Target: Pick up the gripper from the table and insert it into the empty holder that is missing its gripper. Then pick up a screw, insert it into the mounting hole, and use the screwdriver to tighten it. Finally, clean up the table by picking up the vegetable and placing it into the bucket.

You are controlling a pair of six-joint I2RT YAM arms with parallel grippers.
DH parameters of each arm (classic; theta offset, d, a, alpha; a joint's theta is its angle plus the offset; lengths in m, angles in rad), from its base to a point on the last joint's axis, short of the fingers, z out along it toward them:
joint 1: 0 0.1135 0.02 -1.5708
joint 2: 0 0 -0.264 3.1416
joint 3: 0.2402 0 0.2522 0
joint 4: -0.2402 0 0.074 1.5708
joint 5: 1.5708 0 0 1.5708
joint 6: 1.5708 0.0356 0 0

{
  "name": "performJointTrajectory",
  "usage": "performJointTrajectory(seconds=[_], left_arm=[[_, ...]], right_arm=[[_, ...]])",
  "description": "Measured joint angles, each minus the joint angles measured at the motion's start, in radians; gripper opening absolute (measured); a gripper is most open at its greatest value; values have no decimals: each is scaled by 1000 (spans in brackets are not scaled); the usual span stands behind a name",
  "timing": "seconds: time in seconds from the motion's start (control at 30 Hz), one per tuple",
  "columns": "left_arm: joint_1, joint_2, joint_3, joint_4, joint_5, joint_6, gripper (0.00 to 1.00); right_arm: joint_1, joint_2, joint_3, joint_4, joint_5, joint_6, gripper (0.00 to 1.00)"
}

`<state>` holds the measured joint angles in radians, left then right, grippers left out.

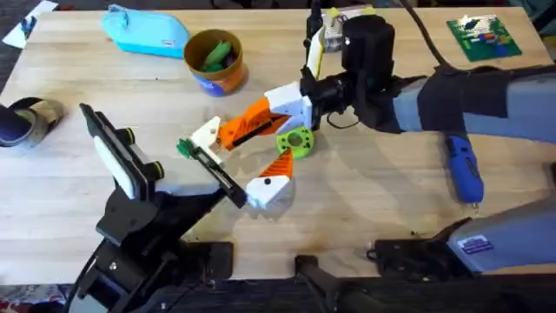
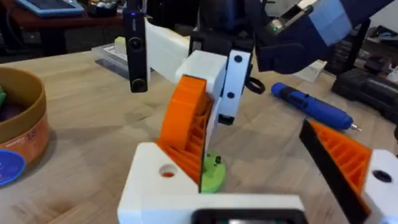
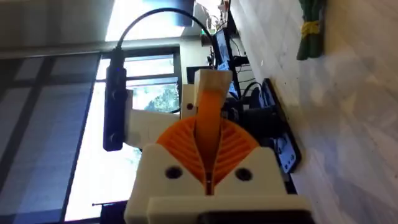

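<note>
Right claw [image 1: 291,104] was clamped on the gripper [image 1: 248,122], held mid-tabletop [image 1: 391,200] beside the green holder [image 1: 295,141]. Left claw [image 1: 261,187] stood apart just near it. Screwdriver [image 1: 463,168] lay right; bucket [image 1: 214,61] sat far.

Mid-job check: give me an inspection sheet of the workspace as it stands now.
Surface: wooden table, plank grain visible.
Job's things: the gripper held near centre; screwdriver lying at right; bucket at rear, greens inside; vegetable lying on the table.
Clutter: light-blue pouch; green round part; green board.
Grippers: right gripper shut on the gripper; left gripper open.
Cables: black cable at right wrist.
Surroundings: windows.
</note>
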<state>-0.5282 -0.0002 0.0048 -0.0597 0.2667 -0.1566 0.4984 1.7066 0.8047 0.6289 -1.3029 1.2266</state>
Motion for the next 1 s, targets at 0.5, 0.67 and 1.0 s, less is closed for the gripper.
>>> performJointTrajectory(seconds=[0.5, 0.67, 1.0], left_arm=[[4, 0, 0, -1, 42, -24, 990], [6, 0, 0, 2, 92, -34, 990], [13, 0, 0, 2, 76, -35, 990]], right_arm=[[-3, 62, 4, 31, -33, 31, 25], [19, 107, 56, 26, -45, 34, 25], [57, 159, 120, 22, -44, 53, 25]])
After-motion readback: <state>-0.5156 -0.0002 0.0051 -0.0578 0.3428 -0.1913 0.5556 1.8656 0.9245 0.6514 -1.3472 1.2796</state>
